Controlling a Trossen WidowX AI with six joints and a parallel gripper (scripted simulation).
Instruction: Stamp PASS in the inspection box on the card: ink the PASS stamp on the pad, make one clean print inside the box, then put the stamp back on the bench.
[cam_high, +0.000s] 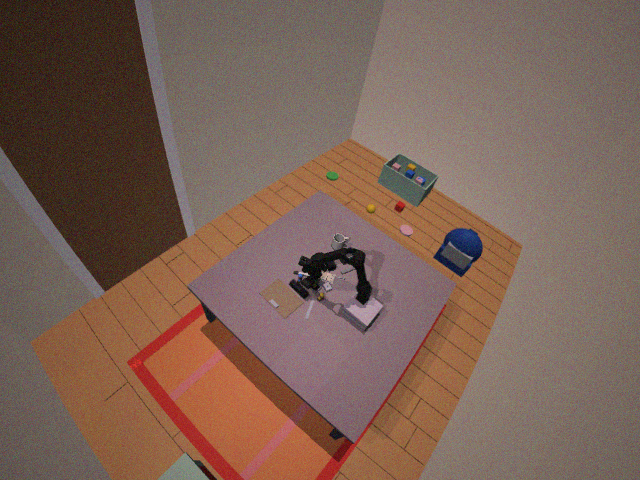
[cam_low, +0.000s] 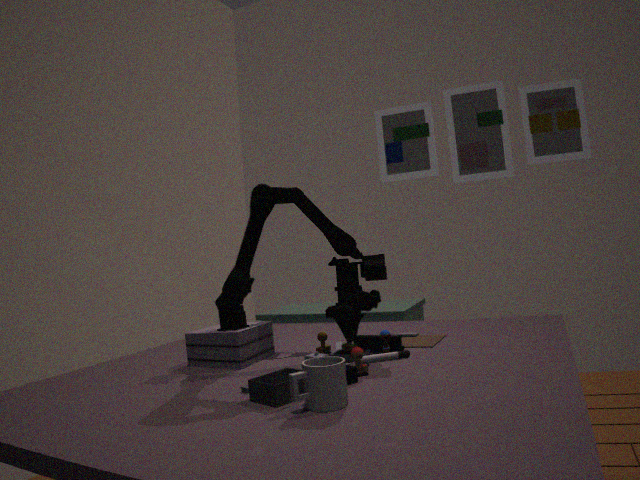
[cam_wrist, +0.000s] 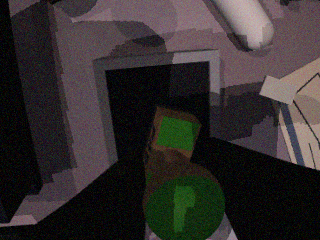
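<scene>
top view: showing a dull mauve table (cam_high: 392, 330) on plank flooring; black jointed arm (cam_high: 356, 268) reaching from its pale slab base (cam_high: 373, 315) toward 9 o'clock.
card, top view: lying flat and pale under the arm (cam_high: 326, 279), just beside a tan cardboard sheet (cam_high: 281, 298) at its 8 o'clock.
clutter, top view: sitting at 12 o'clock of the arm, a white mug (cam_high: 338, 240); too small to read finer detail.
exterior view: pointing the gripper (cam_low: 349, 338) straight down, low among the small items; glossy mug (cam_low: 324, 383) and a dark box (cam_low: 269, 387) standing nearer the camera.
other stamps, exterior view: standing upright near the gripper, knob-topped, one red (cam_low: 357, 352), one brownish (cam_low: 322, 338).
wrist view: looking down on the pass stamp (cam_wrist: 182, 190), round green knob over a squared wooden body with a green face.
fingers: clamping on the pass stamp from both sides, black and matt.
ink pad: lying directly under the stamp, a dark rectangle in a grey rim (cam_wrist: 160, 60).
marker: lying at 1 o'clock, smooth white cylinder (cam_wrist: 230, 3).
step, judging: inking, with the stamp at or just over the pad.
next, judging: lifting straight up, then carrying toward the card at 3 o'clock (cam_wrist: 303, 116) and lowering squarely inside the box.
</scene>
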